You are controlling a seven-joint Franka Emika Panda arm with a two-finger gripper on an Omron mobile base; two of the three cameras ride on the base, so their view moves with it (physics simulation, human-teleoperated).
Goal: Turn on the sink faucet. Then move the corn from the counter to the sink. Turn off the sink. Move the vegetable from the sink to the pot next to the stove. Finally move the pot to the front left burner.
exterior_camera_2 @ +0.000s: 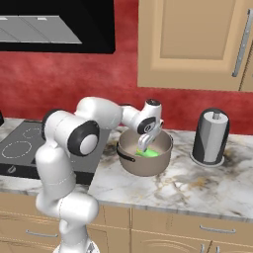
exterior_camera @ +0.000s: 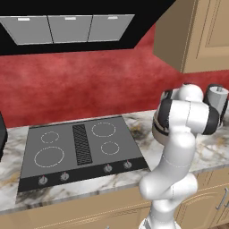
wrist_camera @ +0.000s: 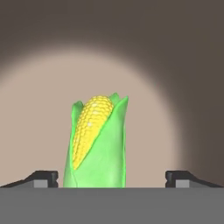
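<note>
You are looking at a marble tabletop with dark veins, running along a red back wall above tan cabinet fronts. Set into it is the black stove, with thin white ring outlines, a ribbed grille down its middle and silver knobs along the front edge; in the right base view you see its near corner at the left, behind the arm. No pan sits on any of the rings.

Just right of the stove stands the pot, upright on the tabletop, wide and grey-brown, with a dark band handle on the side facing the stove. Further right, apart from the pot, a dark paper towel holder stands upright near the wall.

The arm reaches over the stove's right edge, and the tool points down into the pot's mouth. In the hand view its two dark fingertips stand wide apart at either side, spread and touching nothing.

The corn lies on the pot's floor between those spread tips, clear of both, yellow kernels showing out of a bright green husk. From the right base view you catch its green just beside the tool, inside the rim.
</note>
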